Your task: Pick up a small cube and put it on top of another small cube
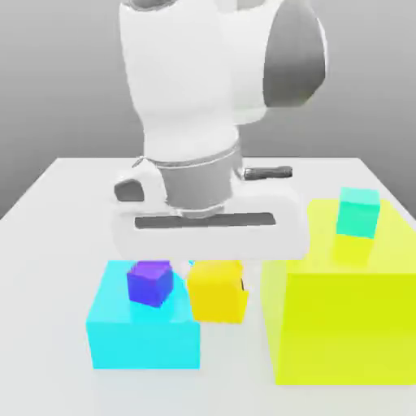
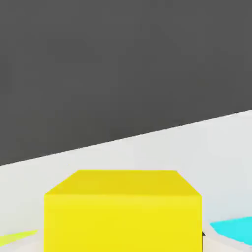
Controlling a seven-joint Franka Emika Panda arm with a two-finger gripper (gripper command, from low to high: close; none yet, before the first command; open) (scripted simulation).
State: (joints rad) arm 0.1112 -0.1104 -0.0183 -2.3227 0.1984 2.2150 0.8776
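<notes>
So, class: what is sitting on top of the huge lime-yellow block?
A small teal-green cube rests on the lime-yellow block, near its far corner at the exterior view's right. The patch of the block's top directly beneath the cube is covered.

I see even, diffuse light, bright throughout, with no hard glare. The white table [image 1: 57, 203] reads pale and flat; just under the hand's body a faint soft shadow darkens it. The lime-yellow block [image 1: 341, 317] shows a brighter top than its facing side, so light falls from above. The orange-yellow cube [image 2: 123, 211] close to the hand camera looks soft-edged. Edges look slightly blurred everywhere; I see no bending at the borders.
</notes>
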